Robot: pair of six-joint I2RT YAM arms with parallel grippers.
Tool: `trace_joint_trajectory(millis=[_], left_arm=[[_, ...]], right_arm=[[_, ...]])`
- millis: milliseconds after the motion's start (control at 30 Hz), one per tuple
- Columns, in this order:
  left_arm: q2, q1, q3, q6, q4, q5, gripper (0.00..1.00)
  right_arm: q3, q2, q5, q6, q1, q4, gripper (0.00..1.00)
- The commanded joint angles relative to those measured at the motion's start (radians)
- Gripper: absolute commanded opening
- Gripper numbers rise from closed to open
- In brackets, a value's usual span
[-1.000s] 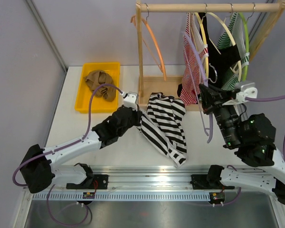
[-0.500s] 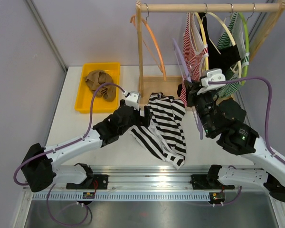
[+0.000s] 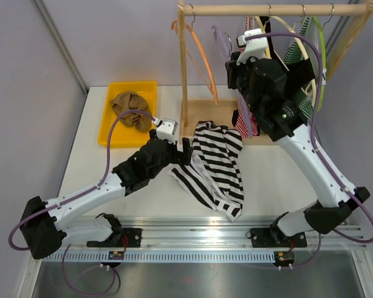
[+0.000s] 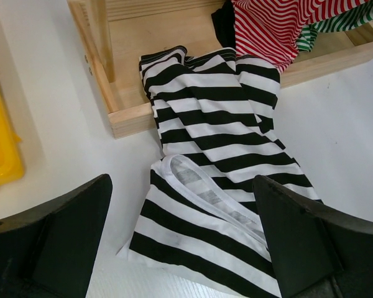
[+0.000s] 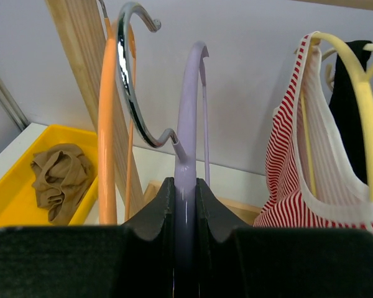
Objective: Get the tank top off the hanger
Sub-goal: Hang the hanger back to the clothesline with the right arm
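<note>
The black-and-white striped tank top (image 3: 214,167) lies crumpled on the table, its top edge resting over the wooden rack base (image 3: 202,112). In the left wrist view the tank top (image 4: 217,143) spreads out just beneath and ahead of my left gripper (image 4: 180,183), which stands wide open with nothing held. My left gripper (image 3: 177,149) hovers by the garment's left edge. High up near the rail, my right gripper (image 3: 236,59) is shut on the bare lilac hanger (image 3: 219,37). The right wrist view shows the lilac hanger (image 5: 189,112) pinched between the jaws, its metal hook (image 5: 133,74) free.
A yellow bin (image 3: 121,143) holding a tan cloth (image 3: 129,107) sits at the back left. The wooden rack's rail (image 3: 273,9) carries an empty orange hanger (image 3: 202,56), a red-striped top (image 3: 252,93) and other garments on yellow and green hangers.
My left gripper opened and let go of the tank top, which settled on the table. My right arm carried the lilac hanger back and left toward the rail.
</note>
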Motion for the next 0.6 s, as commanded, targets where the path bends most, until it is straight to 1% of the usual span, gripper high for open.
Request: trace_joint_trajectory(millis=[0, 167, 333, 433, 500, 567], left_arm=[[-0.044, 0.006, 0.008, 0.031, -0.009, -0.051, 0.99], [-0.084, 0.014, -0.013, 0.03, -0.027, -0.081, 0.99], [-0.101, 0.032, -0.048, 0.016, -0.029, -0.086, 0.99], [-0.101, 0.047, -0.062, 0.008, -0.036, -0.081, 0.99], [-0.11, 0.055, -0.076, 0.0, -0.038, -0.08, 0.99], [-0.121, 0.06, -0.087, -0.004, -0.032, -0.072, 0.99]], right_arm=[[0.138, 0.077, -0.137, 0.013, -0.053, 0.01, 0.0], [0.314, 0.22, -0.226, 0.013, -0.117, -0.003, 0.0], [0.457, 0.335, -0.278, 0.004, -0.134, -0.015, 0.0], [0.633, 0.433, -0.29, 0.006, -0.145, -0.065, 0.0], [0.688, 0.496, -0.301, 0.004, -0.153, -0.077, 0.0], [0.777, 0.554, -0.312, 0.016, -0.159, -0.092, 0.0]])
